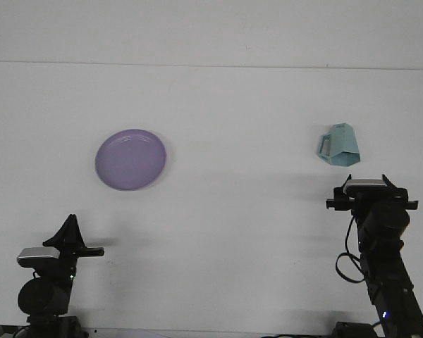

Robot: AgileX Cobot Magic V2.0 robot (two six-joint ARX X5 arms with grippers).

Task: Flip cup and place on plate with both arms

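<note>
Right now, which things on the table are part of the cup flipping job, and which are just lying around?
Part of the job:
- teal cup, upside down, right side of the table
- purple plate, left side
- right tool, near the cup
- left tool, by the near edge

Lying about:
- nothing else visible on the white table

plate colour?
Purple, a soft lilac: the plate shows plain, no pattern, in the front view, on the white table.

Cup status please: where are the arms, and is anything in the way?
Right pincer just short of cup. Left pincer parked. Plate empty. Nothing in the way.
</note>
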